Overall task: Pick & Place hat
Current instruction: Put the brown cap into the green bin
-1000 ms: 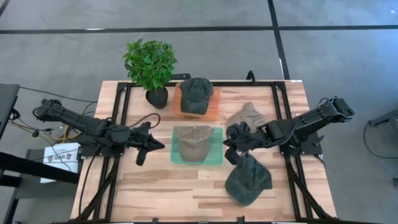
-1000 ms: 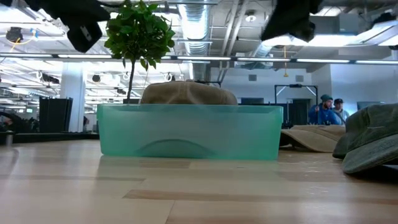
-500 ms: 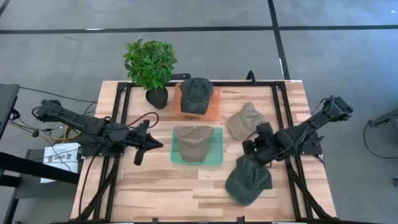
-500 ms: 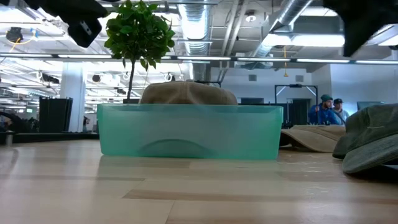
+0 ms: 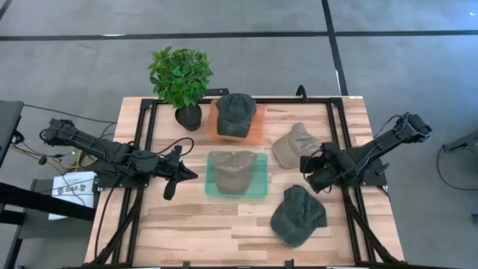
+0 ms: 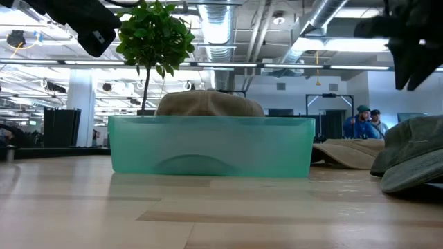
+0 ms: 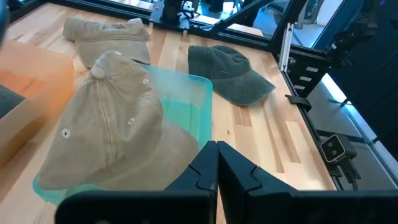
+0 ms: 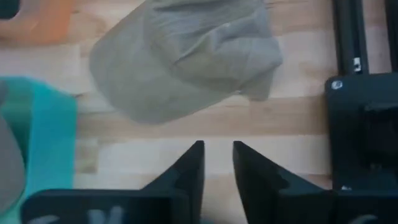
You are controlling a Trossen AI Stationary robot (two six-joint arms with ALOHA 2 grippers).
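Overhead, the right gripper (image 5: 308,173) hangs empty, fingers a narrow gap apart, tan hat (image 5: 294,143) at its 11 o'clock, dark green hat (image 5: 298,217) at 6. Left gripper (image 5: 175,178), fingers together, waits beside the teal bin (image 5: 261,188). No readable labels; a paper's print seems illegible.

Open-plan lab: exposed ceiling ducts (image 6: 228,28), fluorescent lights, distant workstations, people (image 6: 361,121).

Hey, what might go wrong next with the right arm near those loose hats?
The right end effector hangs beside the tan hat, fingers only slightly apart; it may push the soft hat instead of gripping it. The green bin already holds a tan cap, so a second could slide off.
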